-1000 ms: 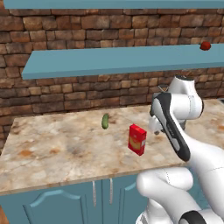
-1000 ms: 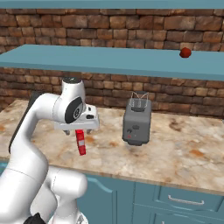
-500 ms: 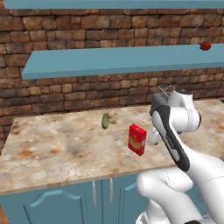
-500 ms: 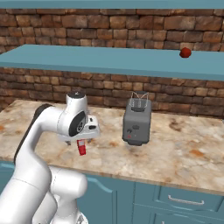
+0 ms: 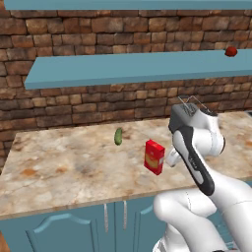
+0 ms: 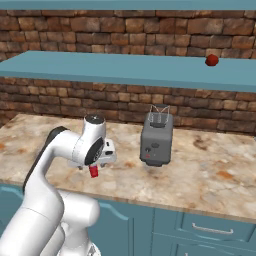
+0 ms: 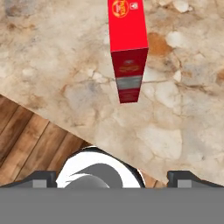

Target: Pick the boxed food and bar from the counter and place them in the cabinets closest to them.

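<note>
The boxed food [image 5: 154,156] is a red carton standing upright on the counter [image 5: 59,167] near its front edge. My gripper [image 5: 172,157] hangs just to the carton's right, mostly hidden by my forearm. The right base view has the hand [image 6: 104,152] right above the carton's red lower end [image 6: 93,171]. In the hand view the carton [image 7: 127,43] lies ahead of the gripper [image 7: 112,177]. The fingertips [image 7: 41,178] stand wide apart and open with nothing between them. The cabinets are teal shelves [image 5: 138,66] on the brick wall. The bar is out of view.
A green pickle [image 5: 118,136] lies on the counter left of and behind the carton. A grey toaster [image 6: 156,142] stands to the right. A small red round fruit [image 6: 212,60] rests on the shelf. The counter's front edge and the wooden floor [image 7: 35,135] lie close under the hand.
My arm has folded lower and the hand has come down closer to the red carton. The carton has not moved. The gripper stays open.
</note>
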Controlling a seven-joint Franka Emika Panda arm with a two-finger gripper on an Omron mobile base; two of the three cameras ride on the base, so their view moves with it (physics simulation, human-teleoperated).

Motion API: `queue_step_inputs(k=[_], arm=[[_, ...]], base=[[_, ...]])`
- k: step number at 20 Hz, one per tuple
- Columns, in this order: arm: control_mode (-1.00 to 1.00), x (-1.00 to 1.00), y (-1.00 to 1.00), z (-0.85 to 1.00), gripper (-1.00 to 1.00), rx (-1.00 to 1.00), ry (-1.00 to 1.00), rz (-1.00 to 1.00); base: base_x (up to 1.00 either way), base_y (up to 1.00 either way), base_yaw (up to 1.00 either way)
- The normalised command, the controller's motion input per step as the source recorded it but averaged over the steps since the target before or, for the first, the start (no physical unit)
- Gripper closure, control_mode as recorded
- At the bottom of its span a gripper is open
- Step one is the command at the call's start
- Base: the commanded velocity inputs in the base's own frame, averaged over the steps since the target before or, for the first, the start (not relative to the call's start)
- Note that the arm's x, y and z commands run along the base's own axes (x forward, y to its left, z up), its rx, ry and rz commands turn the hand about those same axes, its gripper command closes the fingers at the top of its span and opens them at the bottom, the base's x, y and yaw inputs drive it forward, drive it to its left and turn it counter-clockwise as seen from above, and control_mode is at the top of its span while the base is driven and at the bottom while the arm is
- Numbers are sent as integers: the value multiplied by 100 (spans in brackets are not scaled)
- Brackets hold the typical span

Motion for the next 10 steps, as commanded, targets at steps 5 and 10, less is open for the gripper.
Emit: queue_step_inputs(k=[5,10], arm=[[-100,23,3,-20,-100,6,-3,0],[-100,26,8,-19,-100,4,-3,0]], base=[[0,0,0],[0,0,0]])
